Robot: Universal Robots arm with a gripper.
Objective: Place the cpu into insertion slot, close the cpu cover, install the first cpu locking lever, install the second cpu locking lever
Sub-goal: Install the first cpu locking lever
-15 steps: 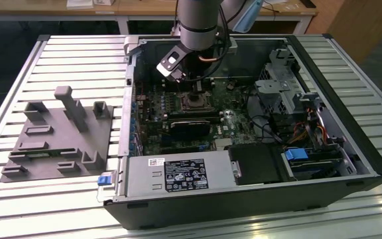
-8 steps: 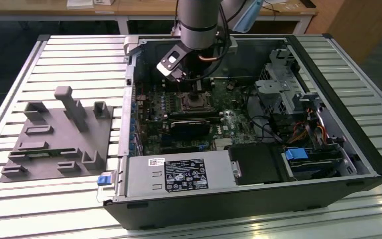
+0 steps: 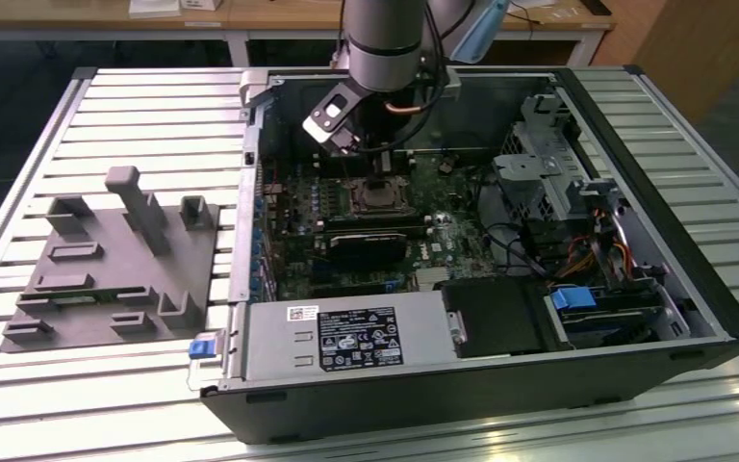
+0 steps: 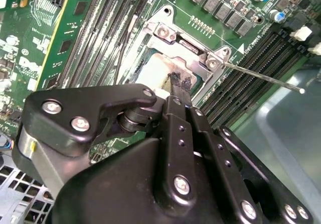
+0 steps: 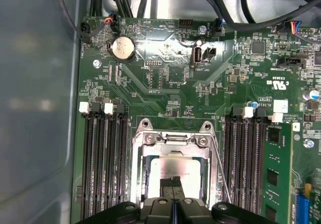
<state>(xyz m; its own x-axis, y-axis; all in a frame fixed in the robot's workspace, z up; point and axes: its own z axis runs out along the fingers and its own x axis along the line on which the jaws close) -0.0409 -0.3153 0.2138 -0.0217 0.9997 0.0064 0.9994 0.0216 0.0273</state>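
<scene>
The chip (image 5: 161, 170) already sits in its socket (image 3: 376, 196), mid-frame in the exterior view. The thin silvery cover frame (image 5: 170, 139) seems to lie down around the chip's dull grey top. The gripper (image 5: 173, 186) has its jaws clenched together on nothing visible, tips at the chip's edge. A slim, springy wire lever (image 4: 261, 76) stands unlatched, so the closing step probably calls for a fine, firm press.

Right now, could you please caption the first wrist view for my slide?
Shut gripper poised over the cpu seated in the insertion slot.
</scene>
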